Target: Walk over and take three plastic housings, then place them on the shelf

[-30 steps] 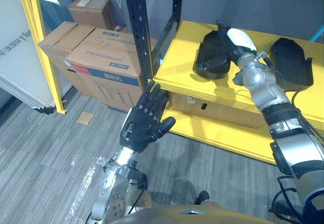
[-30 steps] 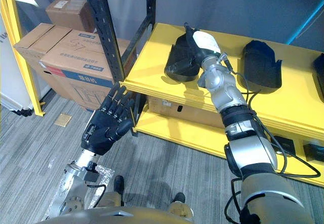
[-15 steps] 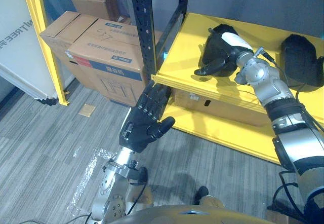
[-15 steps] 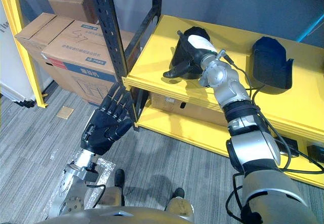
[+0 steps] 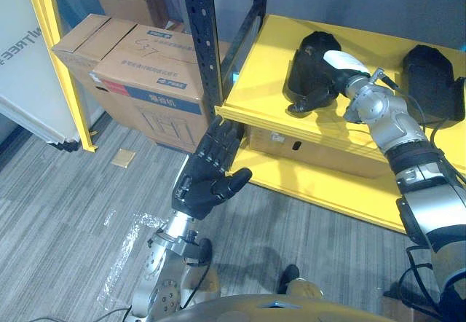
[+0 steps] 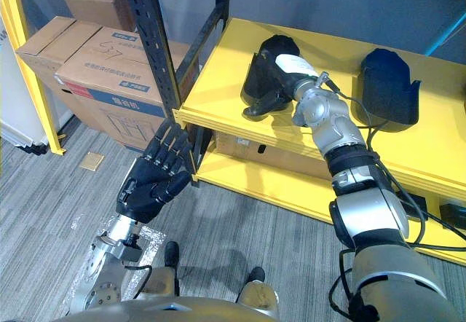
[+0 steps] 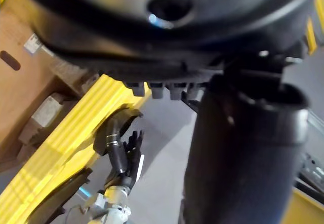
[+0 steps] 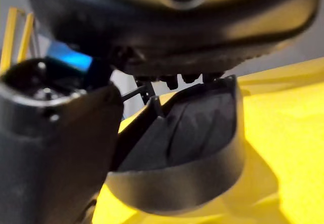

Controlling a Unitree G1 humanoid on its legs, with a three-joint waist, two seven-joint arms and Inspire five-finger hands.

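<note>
A black plastic housing (image 5: 307, 65) stands on the yellow shelf (image 5: 266, 81), its base resting on the board. My right hand (image 5: 342, 65), with a white cover on its back, is open over it with the fingers (image 8: 177, 77) spread. A second black housing (image 6: 389, 85) sits further right on the same shelf, apart from the hand. Below the shelf's front edge, my left hand (image 5: 211, 176) hangs open over the floor with its fingers spread and nothing in it.
A dark blue shelf upright (image 5: 200, 38) rises at the shelf's left corner. Stacked cardboard boxes (image 5: 138, 67) stand on the floor left of it, behind a yellow post (image 5: 58, 60). Another cardboard box (image 5: 313, 151) sits on the lower yellow shelf (image 5: 328, 191).
My right hand has brought the housing from a raised, tilted pose down onto the yellow shelf. The camera has shifted a little. The left hand has stayed where it was.
</note>
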